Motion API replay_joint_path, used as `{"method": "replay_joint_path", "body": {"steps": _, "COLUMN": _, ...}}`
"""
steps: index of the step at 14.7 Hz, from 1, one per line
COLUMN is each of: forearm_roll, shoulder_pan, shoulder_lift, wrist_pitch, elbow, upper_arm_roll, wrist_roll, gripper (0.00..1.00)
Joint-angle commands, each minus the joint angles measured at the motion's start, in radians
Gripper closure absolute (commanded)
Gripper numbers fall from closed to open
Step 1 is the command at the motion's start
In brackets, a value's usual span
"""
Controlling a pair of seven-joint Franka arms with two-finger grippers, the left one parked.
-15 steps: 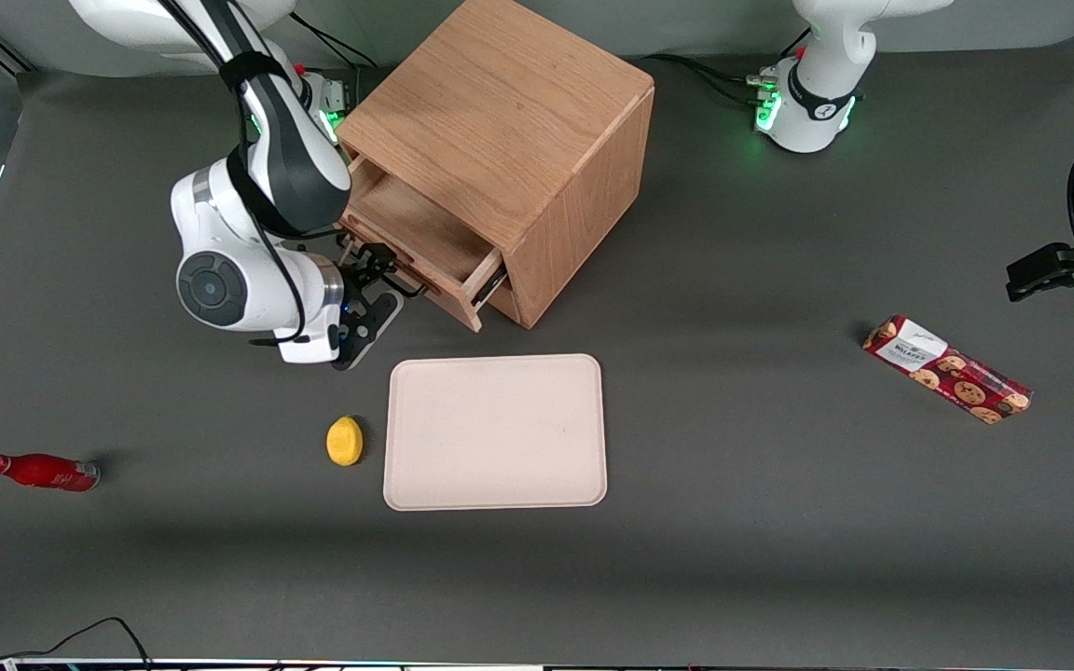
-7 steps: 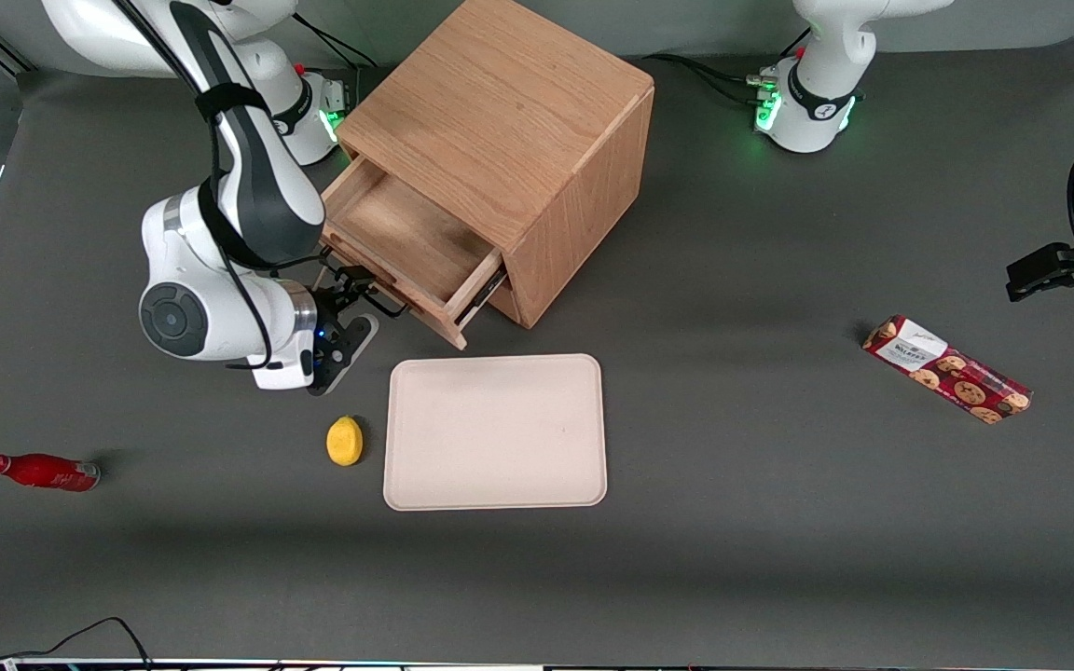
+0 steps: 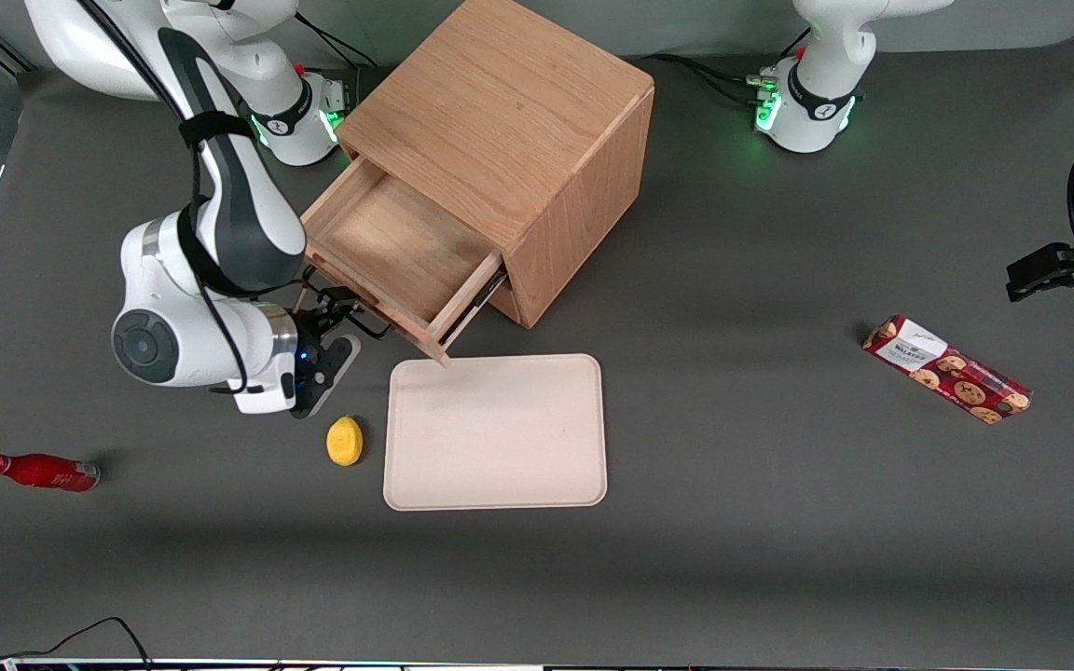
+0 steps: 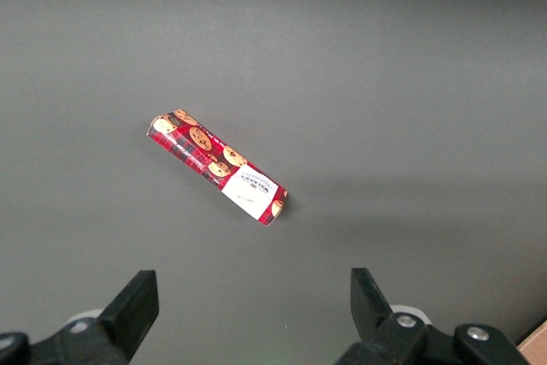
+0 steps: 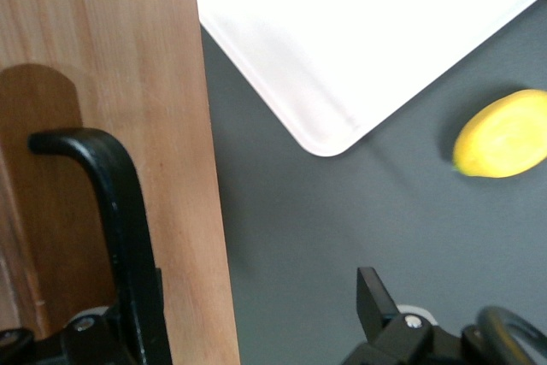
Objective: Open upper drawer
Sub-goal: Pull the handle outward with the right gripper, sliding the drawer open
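Observation:
The oak cube cabinet stands on the dark table. Its upper drawer is pulled well out, and its wooden tray is empty. The drawer below it is hidden under the upper drawer. My right gripper is in front of the drawer, at its thin black bar handle. In the right wrist view the gripper is open. The handle and the edge of the drawer front lie between its fingers, with the handle against one finger.
A beige tray lies just nearer the front camera than the drawer, with a yellow lemon beside it; both show in the right wrist view. A red bottle lies toward the working arm's end. A cookie box lies toward the parked arm's end.
The upper drawer has slid farther out of the cabinet. My gripper has moved with its handle, toward the front camera and the working arm's end.

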Motion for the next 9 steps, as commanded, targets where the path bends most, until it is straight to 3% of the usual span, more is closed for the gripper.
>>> {"method": "replay_joint_path", "body": {"steps": 1, "forearm_roll": 0.0, "shoulder_pan": -0.031, "shoulder_lift": 0.056, "wrist_pitch": -0.013, "elbow": 0.088, "upper_arm_roll": 0.005, "wrist_roll": -0.057, "gripper": 0.0}}
{"method": "replay_joint_path", "body": {"steps": 9, "forearm_roll": -0.03, "shoulder_pan": -0.094, "shoulder_lift": 0.116, "wrist_pitch": -0.013, "elbow": 0.165, "upper_arm_roll": 0.005, "wrist_roll": -0.151, "gripper": 0.0}}
